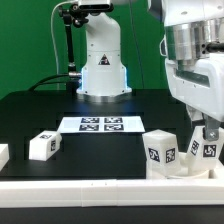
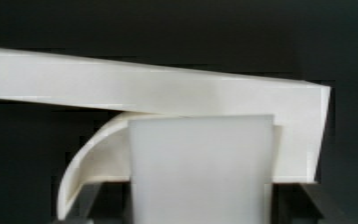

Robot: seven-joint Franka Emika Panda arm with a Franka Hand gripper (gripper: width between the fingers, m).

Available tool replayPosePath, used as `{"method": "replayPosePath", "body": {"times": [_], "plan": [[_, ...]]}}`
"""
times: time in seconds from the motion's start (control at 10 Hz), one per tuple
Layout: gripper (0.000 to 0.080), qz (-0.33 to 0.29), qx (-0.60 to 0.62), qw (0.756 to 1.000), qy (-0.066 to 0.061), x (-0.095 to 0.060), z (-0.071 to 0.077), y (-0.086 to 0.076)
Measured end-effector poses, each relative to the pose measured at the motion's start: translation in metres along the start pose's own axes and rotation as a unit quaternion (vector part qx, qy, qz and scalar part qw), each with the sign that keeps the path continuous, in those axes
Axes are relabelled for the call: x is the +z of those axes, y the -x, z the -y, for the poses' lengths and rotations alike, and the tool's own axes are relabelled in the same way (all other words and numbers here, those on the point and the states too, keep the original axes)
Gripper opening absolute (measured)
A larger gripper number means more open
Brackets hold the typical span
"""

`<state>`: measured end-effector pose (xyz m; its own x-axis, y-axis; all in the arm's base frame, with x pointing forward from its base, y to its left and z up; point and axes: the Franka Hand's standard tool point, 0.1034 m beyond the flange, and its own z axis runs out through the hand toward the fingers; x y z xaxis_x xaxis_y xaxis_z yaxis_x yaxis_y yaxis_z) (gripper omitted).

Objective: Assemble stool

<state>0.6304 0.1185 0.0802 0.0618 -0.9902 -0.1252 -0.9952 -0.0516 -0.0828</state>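
In the exterior view my gripper [image 1: 206,134] is low at the right front corner of the table, shut on a white stool leg [image 1: 209,150] with a marker tag. Another white leg, also tagged, stands right beside it on the seat against the front rim. In the wrist view the held leg [image 2: 197,165] fills the space between my dark fingers [image 2: 103,200]. The seat's curved edge [image 2: 91,165] shows just beside it. A third leg [image 1: 43,145] lies on the table at the exterior view's left. Another white piece [image 1: 2,155] is cut off by the left edge.
The marker board [image 1: 100,124] lies in the middle of the black table, in front of the robot base [image 1: 102,75]. A long white rim bar [image 1: 90,186] runs along the front edge. In the wrist view rim bars [image 2: 140,85] form a corner behind the leg.
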Motion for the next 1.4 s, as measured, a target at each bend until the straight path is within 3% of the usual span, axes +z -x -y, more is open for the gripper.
{"method": "replayPosePath", "body": {"times": [0.8, 0.9, 1.0, 1.1, 1.2, 1.3, 1.4], "plan": [[0.0339, 0.014, 0.213, 0.977, -0.002, -0.0002, 0.0011, 0.0049], [0.0415, 0.017, 0.219, 0.976, -0.003, 0.0000, 0.0014, 0.0062], [0.0415, 0.019, 0.216, 0.976, -0.003, 0.0002, 0.0012, 0.0077], [0.0549, 0.019, 0.212, 0.977, -0.003, 0.0002, 0.0012, 0.0080], [0.0549, 0.019, 0.209, 0.978, -0.003, 0.0002, 0.0011, 0.0084], [0.0632, 0.019, 0.207, 0.978, -0.003, 0.0003, 0.0010, 0.0088], [0.0644, 0.019, 0.200, 0.980, -0.002, -0.0004, 0.0011, 0.0101]]}}
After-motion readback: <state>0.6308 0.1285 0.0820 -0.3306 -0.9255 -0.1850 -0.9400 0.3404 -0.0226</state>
